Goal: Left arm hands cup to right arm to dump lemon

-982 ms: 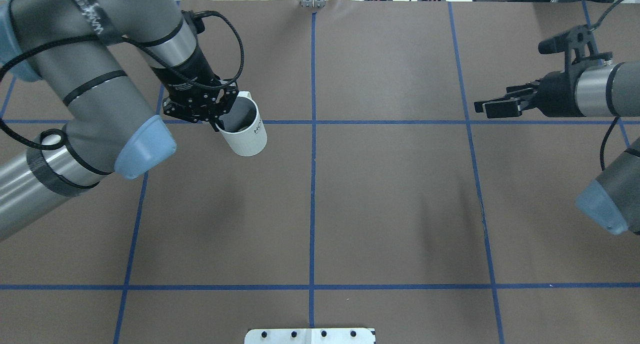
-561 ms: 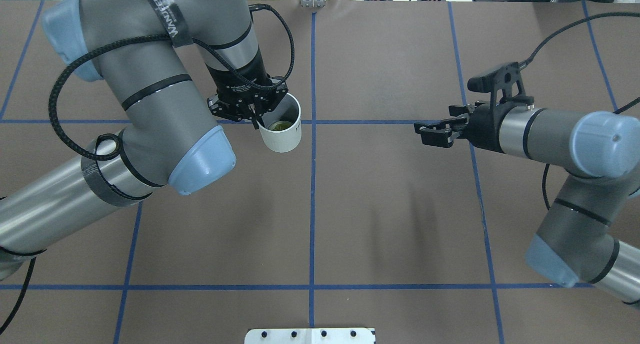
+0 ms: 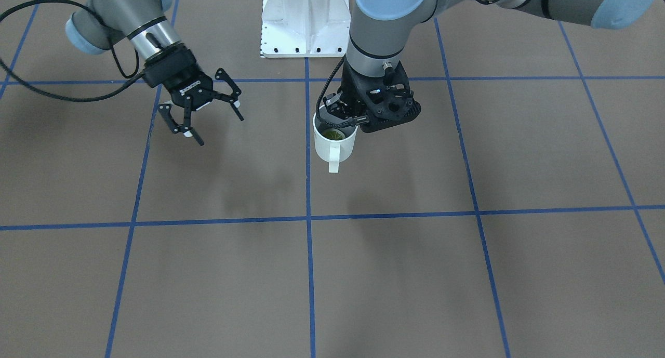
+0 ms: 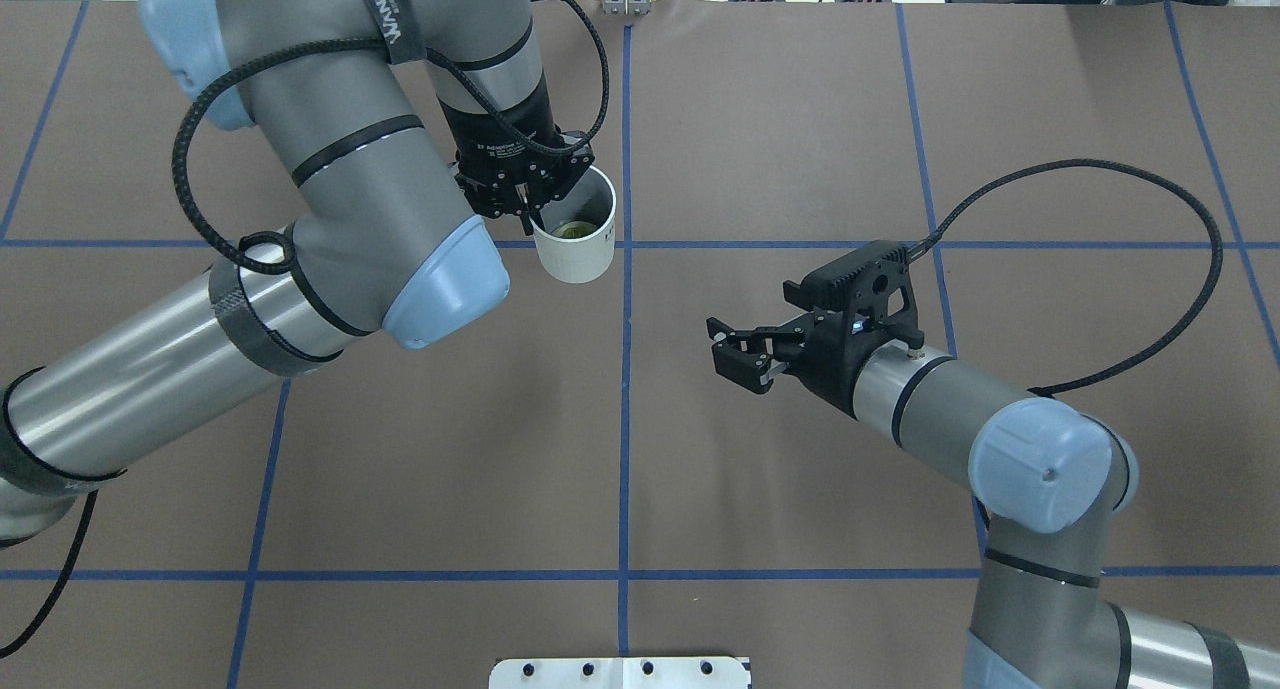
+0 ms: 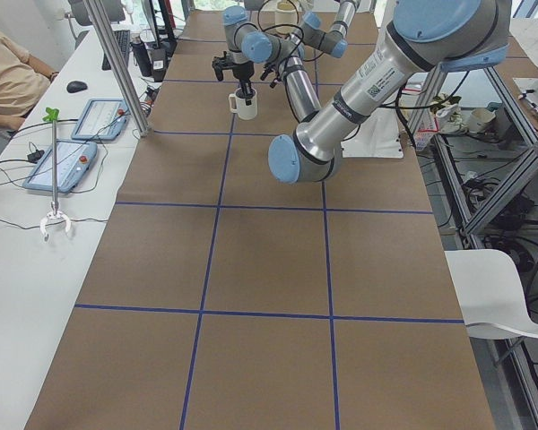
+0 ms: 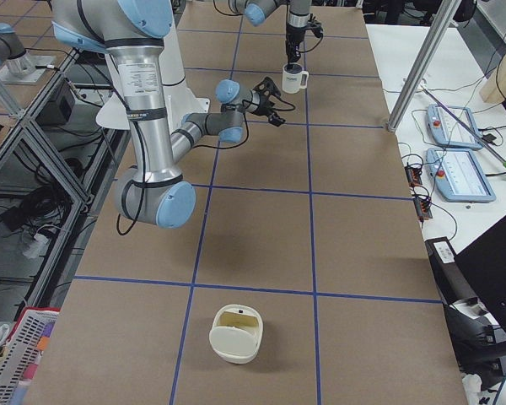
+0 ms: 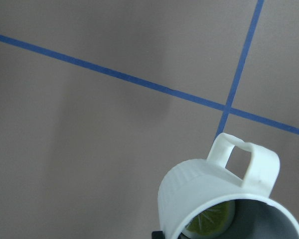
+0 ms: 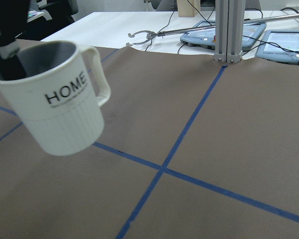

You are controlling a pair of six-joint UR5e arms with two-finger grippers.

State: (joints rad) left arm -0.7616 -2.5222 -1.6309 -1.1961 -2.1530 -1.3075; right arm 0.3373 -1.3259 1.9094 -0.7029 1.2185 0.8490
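Observation:
The white cup (image 4: 577,235) hangs above the table near the centre line, slightly tilted, with the yellow-green lemon (image 4: 573,230) inside. My left gripper (image 4: 530,209) is shut on the cup's rim, one finger inside and one outside. The front view shows the cup (image 3: 335,144), its handle pointing away from the robot, the lemon (image 3: 332,134) and the left gripper (image 3: 338,120). My right gripper (image 4: 728,354) is open and empty, pointing toward the cup from its right and well apart from it; it also shows in the front view (image 3: 221,130). The right wrist view shows the cup (image 8: 60,109), marked HOME.
A white mounting plate (image 3: 305,20) sits at the robot's base edge (image 4: 620,672). Blue tape lines (image 4: 625,419) grid the brown table. A white lidded container (image 6: 236,333) lies far along the table on the right side. Tablets (image 5: 67,166) and an operator are beside the table.
My left arm has carried the cup to the right, toward the centre line. My right arm has swung in toward the centre and nearer the robot's side, its gripper still open.

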